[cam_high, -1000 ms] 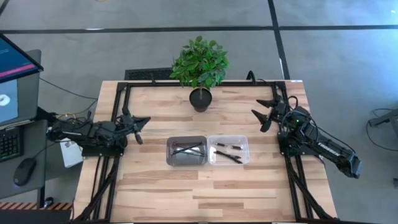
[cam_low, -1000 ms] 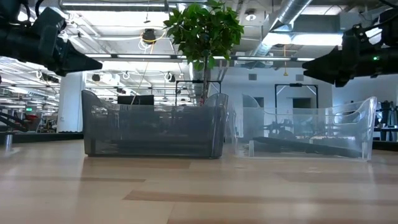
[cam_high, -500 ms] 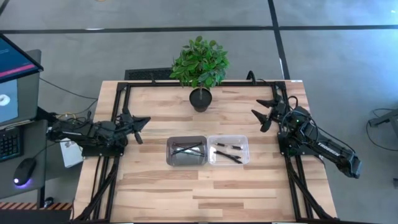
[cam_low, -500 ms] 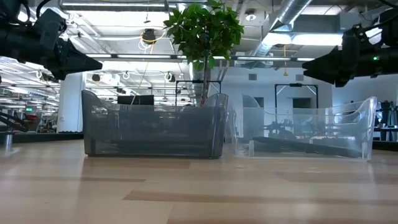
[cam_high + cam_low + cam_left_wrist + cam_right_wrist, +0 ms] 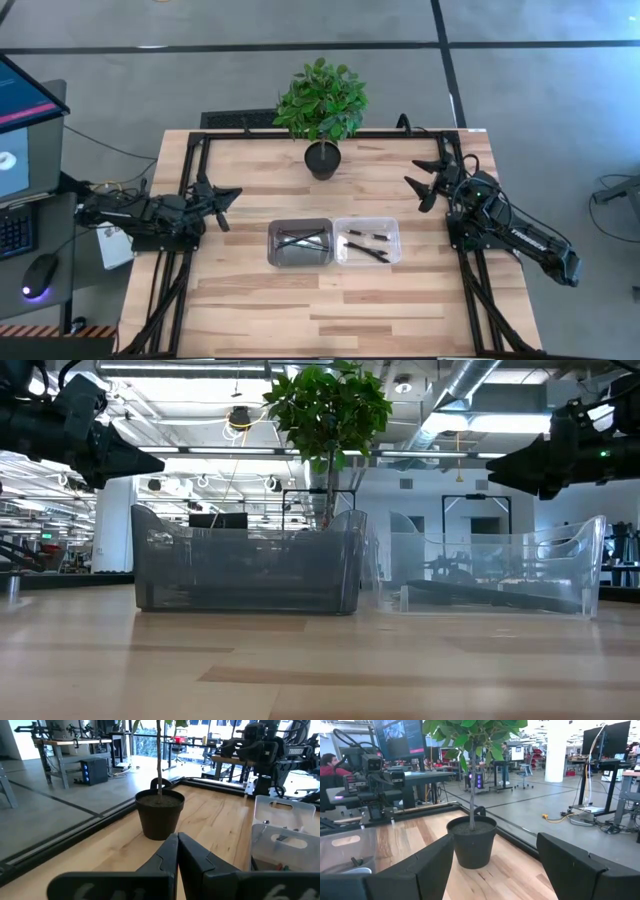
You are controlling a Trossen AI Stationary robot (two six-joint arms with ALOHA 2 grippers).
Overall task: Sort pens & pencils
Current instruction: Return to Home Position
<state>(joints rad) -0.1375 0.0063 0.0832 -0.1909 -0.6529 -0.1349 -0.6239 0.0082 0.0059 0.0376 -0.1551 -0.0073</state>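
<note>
A grey tray [image 5: 300, 243] at the table's middle holds the thin pencils [image 5: 302, 239], which lie on its floor. Beside it on the right, a clear tray [image 5: 368, 241] holds the black pens [image 5: 366, 246], also lying flat; they show as dark shapes [image 5: 480, 596] in the low view. My left gripper [image 5: 232, 195] hovers level near the table's left edge, shut and holding nothing, its fingers together [image 5: 176, 840]. My right gripper [image 5: 420, 183] hovers level at the far right, open and holding nothing [image 5: 495, 840]. Both grippers stand well above and apart from the trays.
A potted plant [image 5: 322, 158] stands at the far middle of the table, ahead of both grippers [image 5: 160, 815] [image 5: 471, 842]. Black frame rails [image 5: 190, 160] run along the table's left, far and right edges. Bare wood lies near the front edge [image 5: 320, 310].
My left gripper has stayed in place, still shut. The trays and their contents have kept still.
</note>
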